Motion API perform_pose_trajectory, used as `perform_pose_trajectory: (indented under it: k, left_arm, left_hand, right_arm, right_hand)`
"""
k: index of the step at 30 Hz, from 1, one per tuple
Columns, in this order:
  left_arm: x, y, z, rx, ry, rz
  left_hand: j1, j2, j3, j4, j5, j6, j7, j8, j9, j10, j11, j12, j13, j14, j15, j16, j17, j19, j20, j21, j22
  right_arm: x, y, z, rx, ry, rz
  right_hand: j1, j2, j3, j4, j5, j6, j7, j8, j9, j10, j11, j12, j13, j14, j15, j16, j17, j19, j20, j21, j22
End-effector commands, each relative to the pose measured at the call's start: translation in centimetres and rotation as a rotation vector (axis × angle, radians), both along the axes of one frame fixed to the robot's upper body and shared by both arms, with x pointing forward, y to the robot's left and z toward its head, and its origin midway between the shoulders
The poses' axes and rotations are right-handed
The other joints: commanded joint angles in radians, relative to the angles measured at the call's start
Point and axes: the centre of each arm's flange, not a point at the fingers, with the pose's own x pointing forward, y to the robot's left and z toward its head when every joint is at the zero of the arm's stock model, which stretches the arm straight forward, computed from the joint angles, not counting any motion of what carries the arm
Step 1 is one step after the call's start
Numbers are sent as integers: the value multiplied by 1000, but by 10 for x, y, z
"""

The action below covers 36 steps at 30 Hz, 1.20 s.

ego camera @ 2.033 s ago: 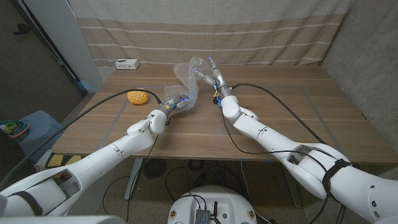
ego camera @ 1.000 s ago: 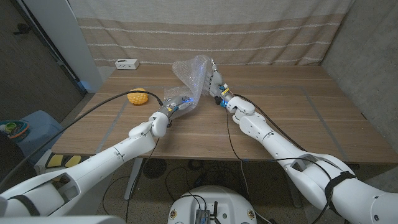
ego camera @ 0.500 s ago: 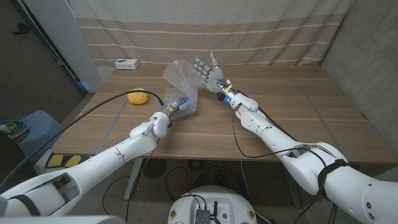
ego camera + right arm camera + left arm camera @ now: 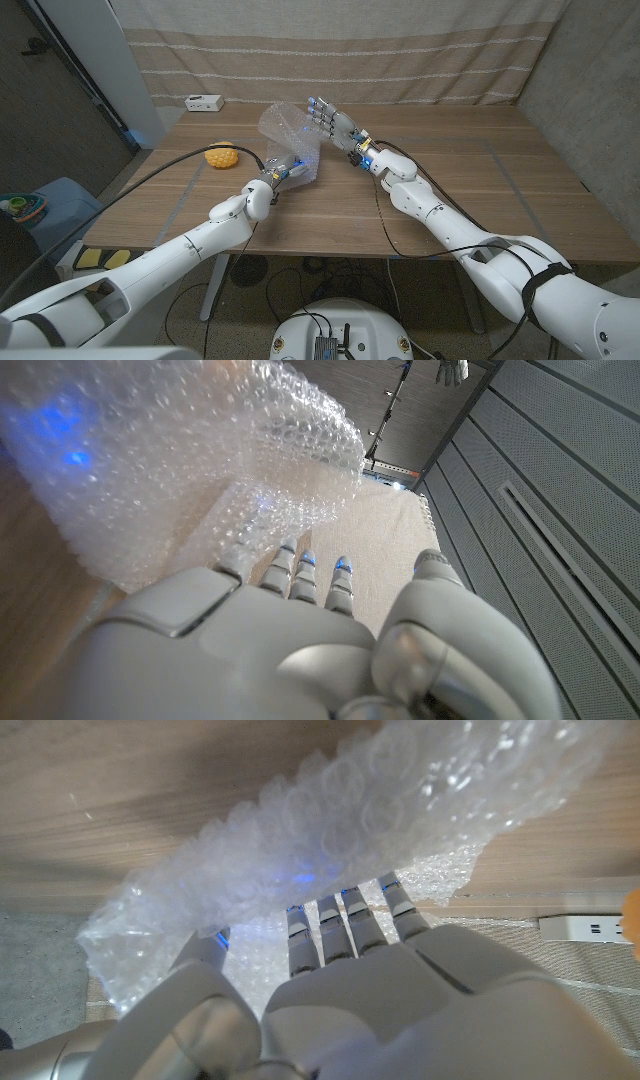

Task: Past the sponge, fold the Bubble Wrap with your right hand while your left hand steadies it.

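Mid-fold, as I judge it from the head view. The clear, crinkled sheet of Bubble Wrap (image 4: 288, 138) stands half raised on the wooden table (image 4: 470, 190), beyond the yellow dimpled sponge (image 4: 221, 156), which lies well apart to its left. My left hand (image 4: 278, 170) is at the sheet's near lower edge; in the left wrist view its fingers (image 4: 342, 925) reach onto and under the plastic, fairly close together. Whether it pinches any part I cannot tell. My right hand (image 4: 330, 122) is raised beside the lifted flap, fingers fairly close together and about level, palm clear of the flap; it grips nothing that I can see. Done: the flap is lifted and partly turned. Left: lay it flat upon the lower part and press the crease. A small white box (image 4: 203, 102) sits at the far left edge.
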Motion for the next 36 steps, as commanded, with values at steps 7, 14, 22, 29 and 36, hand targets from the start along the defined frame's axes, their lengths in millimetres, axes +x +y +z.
perform_pose_trajectory:
  k: [7,14,22,29,36]
  left_arm:
    - [2,-4,3,4,-3,-5]
    - [3,-4,2,3,-2,-6]
    - [3,-7,8,-1,-21,-16]
    - [-1,-11,17,-4,-48,-25]
    - [-15,-9,31,-27,-125,-17]
  left_hand:
    - [14,5,6,-11,5,9,-2,3,0,3,1,0,1,4,-4,-1,1,11,13,-6,3]
    - [16,5,8,-15,5,7,-3,2,0,3,2,0,1,3,-4,-1,2,11,12,-9,3]
    - [16,5,9,-18,4,6,-3,1,0,5,6,0,1,2,-4,-2,2,12,13,-12,3]
    - [17,6,11,-20,4,7,-2,1,0,5,-1,0,1,4,-4,-2,2,14,13,-14,3]
    - [34,21,27,-31,9,30,2,8,0,18,-9,4,0,15,-7,1,1,21,10,-17,4]
  right_arm:
    - [-28,-43,45,216,-364,-229]
    - [-46,-71,53,299,-407,-438]
    - [-54,-79,22,292,-226,-647]
    - [-52,-75,16,140,-132,-634]
    - [-41,-64,15,-38,-87,-591]
  right_hand:
    - [13,-29,23,-36,-33,1,-95,-17,2,-56,-155,-18,-2,-48,-3,-12,2,-49,73,-15,1]
    - [-27,-37,15,-27,-42,16,-67,-9,3,0,-60,4,-1,19,13,22,12,-39,66,7,7]
    - [21,19,98,-80,-31,238,76,52,13,309,75,104,34,323,36,173,89,262,26,125,26]
    - [62,55,195,-74,-5,410,117,100,15,411,87,136,37,362,38,184,114,264,9,131,27]
    - [54,51,237,-46,-1,443,134,101,13,431,104,132,32,327,50,159,111,235,-2,121,24]
